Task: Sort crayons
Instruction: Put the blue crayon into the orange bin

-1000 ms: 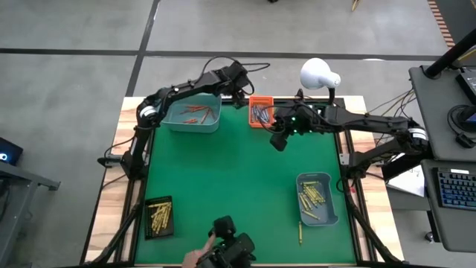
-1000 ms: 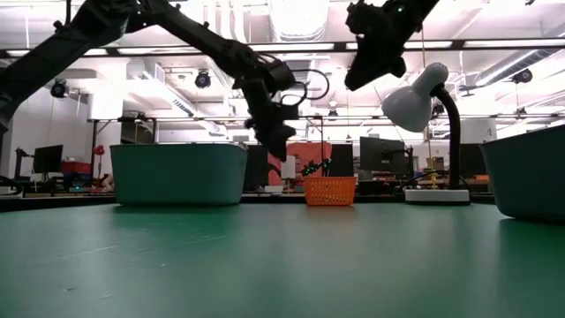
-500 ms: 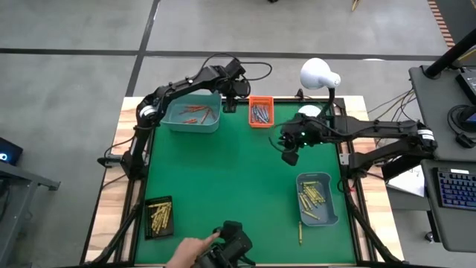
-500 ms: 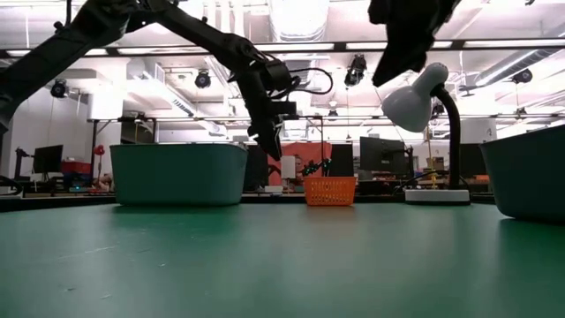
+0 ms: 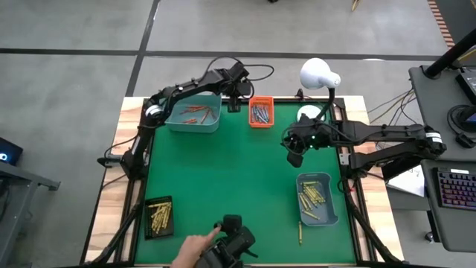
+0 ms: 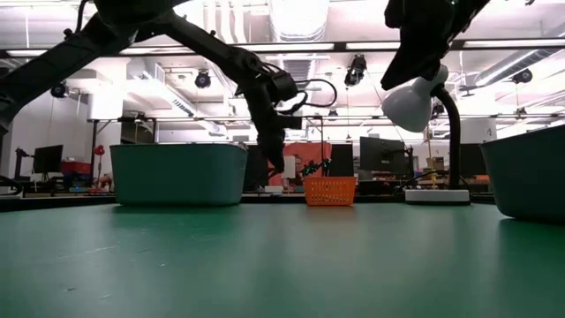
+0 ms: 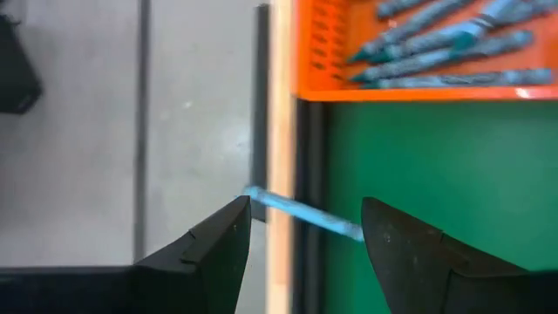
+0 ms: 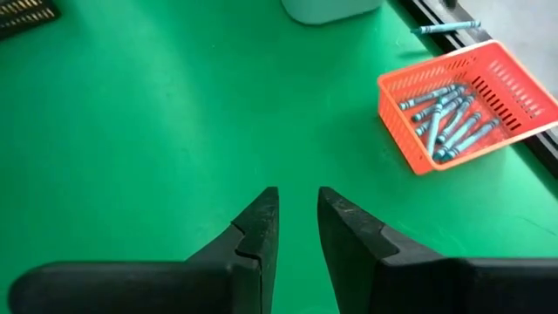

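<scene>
Beyond the left gripper's [image 7: 301,228] spread, empty fingers, a blue crayon [image 7: 301,212] unseen from above; right fingers [image 8: 257,228] narrowly parted, empty.

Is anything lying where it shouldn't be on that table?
Yes, two strays. One blue crayon lies across the table's back edge beside the orange basket, just ahead of the left tool, whose fingers are open. One yellow crayon lies on the green mat beside the teal bin of yellow ones.

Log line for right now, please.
left gripper: open over blue crayon near orange tray | right gripper: empty, above mat
</scene>
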### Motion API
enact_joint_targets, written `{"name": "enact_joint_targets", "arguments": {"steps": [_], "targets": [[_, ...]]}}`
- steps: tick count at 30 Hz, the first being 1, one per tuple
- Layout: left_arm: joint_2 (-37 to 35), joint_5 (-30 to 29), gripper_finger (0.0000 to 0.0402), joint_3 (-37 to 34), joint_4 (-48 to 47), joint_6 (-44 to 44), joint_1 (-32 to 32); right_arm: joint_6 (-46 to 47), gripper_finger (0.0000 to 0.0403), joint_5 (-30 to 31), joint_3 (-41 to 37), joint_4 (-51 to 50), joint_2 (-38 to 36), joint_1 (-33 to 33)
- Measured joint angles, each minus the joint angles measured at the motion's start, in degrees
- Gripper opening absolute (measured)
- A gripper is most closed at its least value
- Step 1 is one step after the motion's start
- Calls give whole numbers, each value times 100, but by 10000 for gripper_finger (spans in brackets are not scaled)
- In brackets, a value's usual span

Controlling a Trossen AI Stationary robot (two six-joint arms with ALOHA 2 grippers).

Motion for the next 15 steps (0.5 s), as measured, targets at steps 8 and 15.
{"name": "enact_joint_targets", "arguments": {"steps": [8,15], "targets": [[308,-118,201,375,104,-348,109,15,78,5,-76,36,90,0],[580,-129,201,594,53,-359,149,17,70,9,-102,100,101,0]]}}
